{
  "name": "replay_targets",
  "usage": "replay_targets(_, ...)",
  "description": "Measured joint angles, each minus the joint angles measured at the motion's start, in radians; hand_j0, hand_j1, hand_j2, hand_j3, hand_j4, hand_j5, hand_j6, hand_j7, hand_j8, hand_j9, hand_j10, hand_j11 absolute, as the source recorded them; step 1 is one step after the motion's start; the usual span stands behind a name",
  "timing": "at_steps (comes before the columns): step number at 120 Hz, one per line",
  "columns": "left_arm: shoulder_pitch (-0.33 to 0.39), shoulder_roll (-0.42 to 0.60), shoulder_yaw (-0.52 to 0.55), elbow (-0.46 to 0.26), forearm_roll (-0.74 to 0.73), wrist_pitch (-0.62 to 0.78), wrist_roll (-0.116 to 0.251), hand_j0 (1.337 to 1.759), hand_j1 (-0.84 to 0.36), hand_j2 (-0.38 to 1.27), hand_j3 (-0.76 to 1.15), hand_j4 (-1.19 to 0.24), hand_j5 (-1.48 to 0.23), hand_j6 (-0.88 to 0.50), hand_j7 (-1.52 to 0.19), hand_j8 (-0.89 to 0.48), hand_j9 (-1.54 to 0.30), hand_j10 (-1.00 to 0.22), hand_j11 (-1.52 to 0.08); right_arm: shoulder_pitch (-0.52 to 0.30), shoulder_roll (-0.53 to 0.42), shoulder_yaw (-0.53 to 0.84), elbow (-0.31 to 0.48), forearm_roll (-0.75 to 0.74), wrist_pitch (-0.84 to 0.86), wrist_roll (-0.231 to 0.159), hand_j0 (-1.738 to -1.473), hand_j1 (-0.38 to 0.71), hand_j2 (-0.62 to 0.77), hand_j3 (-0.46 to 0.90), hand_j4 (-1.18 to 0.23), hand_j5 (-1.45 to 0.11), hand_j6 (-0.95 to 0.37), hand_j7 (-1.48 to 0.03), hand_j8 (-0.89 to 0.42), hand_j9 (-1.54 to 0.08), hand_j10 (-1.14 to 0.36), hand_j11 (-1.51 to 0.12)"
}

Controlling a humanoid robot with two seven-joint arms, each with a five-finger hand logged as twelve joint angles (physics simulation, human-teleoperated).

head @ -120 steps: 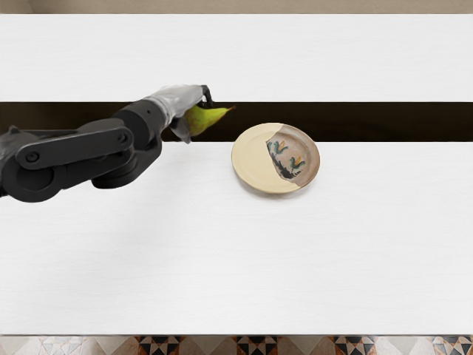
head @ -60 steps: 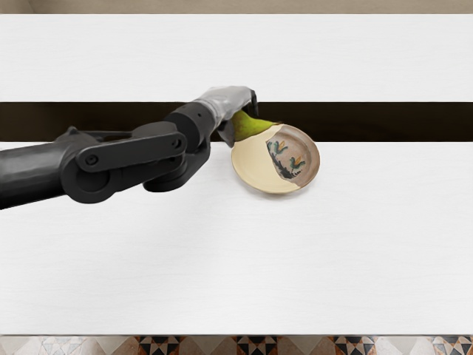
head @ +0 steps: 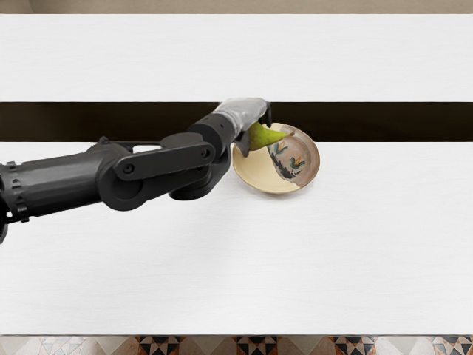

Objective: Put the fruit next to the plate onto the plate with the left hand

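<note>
At upper centre, your left hand (head: 245,117) clamps the pear (head: 264,137) over the plate (head: 259,176).
Carry looks done; you have yet to set it down and release.

left arm (head: 111,174) stretching further to the right, more of its dark length coming into view, left hand (head: 247,118) carrying the pear (head: 266,137) from beside the plate (head: 277,183) to over its left rim, pear's tip now reaching above the painted middle

Pear (head: 264,137) in the left hand (head: 247,118) — over the plate's (head: 273,177) left part, on the table (head: 295,251).
</note>
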Motion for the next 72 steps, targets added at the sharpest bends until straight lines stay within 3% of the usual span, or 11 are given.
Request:
replay_targets(45,0.011,-0.029,0.006,0.023,0.0,-0.002,0.0,1.653,-0.26,0.29,0.0,-0.36,-0.93,-0.27,-0.88,-0.32,-0.87,-0.5,-0.88,0.0,0.0,0.0,-0.001,0.0,0.0,0.0,-1.658,-0.35,0.0,0.0,0.0,0.0,0.0,0.0,0.0,0.0,0.0,0.0)
replay_targets(54,0.008,-0.029,0.005,0.022,0.002,-0.001,-0.001,1.654,-0.23,0.25,0.0,-0.4,-0.84,-0.32,-0.8,-0.35,-0.79,-0.49,-0.8,0.0,0.0,0.0,-0.001,0.0,0.0,0.0,-1.658,-0.35,0.0,0.0,0.0,0.0,0.0,0.0,0.0,0.0,0.0,0.0)
replay_targets(72,0.003,-0.029,0.004,0.019,0.003,0.001,-0.001,1.656,-0.1,0.15,0.0,-0.33,-0.59,-0.3,-0.57,-0.31,-0.57,-0.38,-0.57,-0.001,0.0,0.0,-0.001,0.0,0.0,0.0,-1.658,-0.35,0.0,0.0,0.0,0.0,0.0,0.0,0.0,0.0,0.0,0.0)
